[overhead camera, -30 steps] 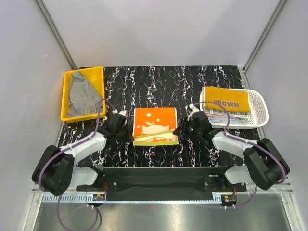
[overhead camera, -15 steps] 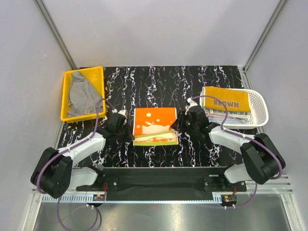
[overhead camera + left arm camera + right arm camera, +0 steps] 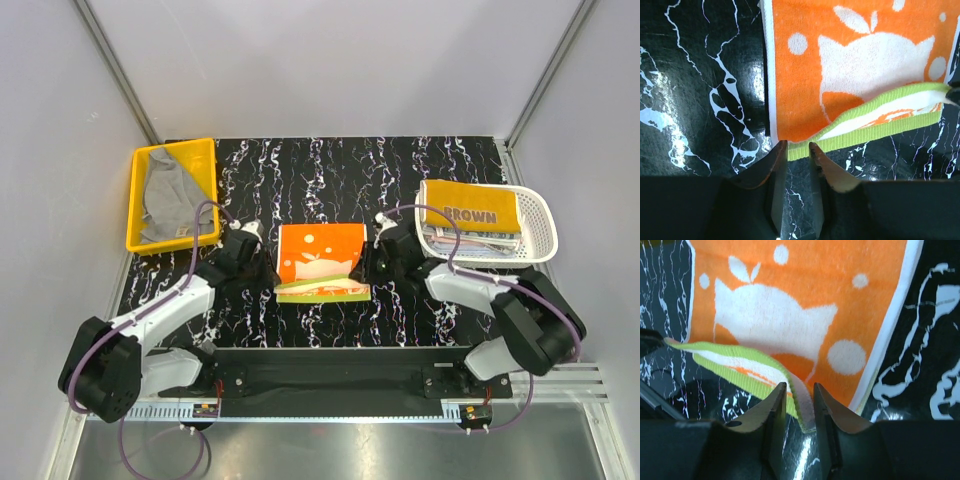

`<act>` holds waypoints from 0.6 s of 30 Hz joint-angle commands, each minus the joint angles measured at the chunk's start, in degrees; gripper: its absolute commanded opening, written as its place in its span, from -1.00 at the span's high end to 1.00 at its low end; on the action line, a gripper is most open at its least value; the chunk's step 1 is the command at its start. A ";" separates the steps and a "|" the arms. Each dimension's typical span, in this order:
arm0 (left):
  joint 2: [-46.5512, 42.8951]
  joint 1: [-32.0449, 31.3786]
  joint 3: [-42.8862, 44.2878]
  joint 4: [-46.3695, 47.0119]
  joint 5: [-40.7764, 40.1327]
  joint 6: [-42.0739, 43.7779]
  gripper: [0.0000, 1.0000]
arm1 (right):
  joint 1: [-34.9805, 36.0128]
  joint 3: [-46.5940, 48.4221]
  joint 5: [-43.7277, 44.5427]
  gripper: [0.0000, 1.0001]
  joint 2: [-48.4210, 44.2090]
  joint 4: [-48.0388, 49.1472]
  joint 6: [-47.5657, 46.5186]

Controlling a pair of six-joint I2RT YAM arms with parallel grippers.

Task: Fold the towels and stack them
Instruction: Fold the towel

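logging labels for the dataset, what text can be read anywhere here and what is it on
"BROWN": dark block letters on the yellow towel topping the stack in the white basket.
On the orange towel: a white fruit picture only, no words.
No other text in any view.

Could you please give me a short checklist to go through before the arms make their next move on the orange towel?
1. Right tool clamps the orange towel: ok, the green hem sits in its jaws.
2. Left tool clamps the near left corner: not ok, its jaws stand apart with the hem just ahead of them.
3. Near hem raised evenly: not ok, it is higher toward the right.
4. Stack in the white basket lies flat: ok.
5. Grey towel folded: not ok, it is crumpled in the yellow bin.
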 commanded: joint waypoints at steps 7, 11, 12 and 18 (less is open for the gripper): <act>4.46 -0.07 6.86 1.79 -3.84 -2.79 0.39 | 1.19 -6.73 1.87 0.29 -14.76 -5.45 1.39; 9.03 1.50 11.16 1.09 -6.29 -2.88 0.39 | 1.10 -2.88 7.21 0.25 -14.51 -10.45 2.62; 11.04 2.03 12.22 0.82 -6.56 -2.79 0.40 | 1.01 0.53 8.63 0.25 -12.68 -13.33 2.27; 18.17 6.51 21.71 -0.76 -8.31 -0.77 0.40 | -2.41 16.79 14.01 0.26 -0.03 -19.95 -2.30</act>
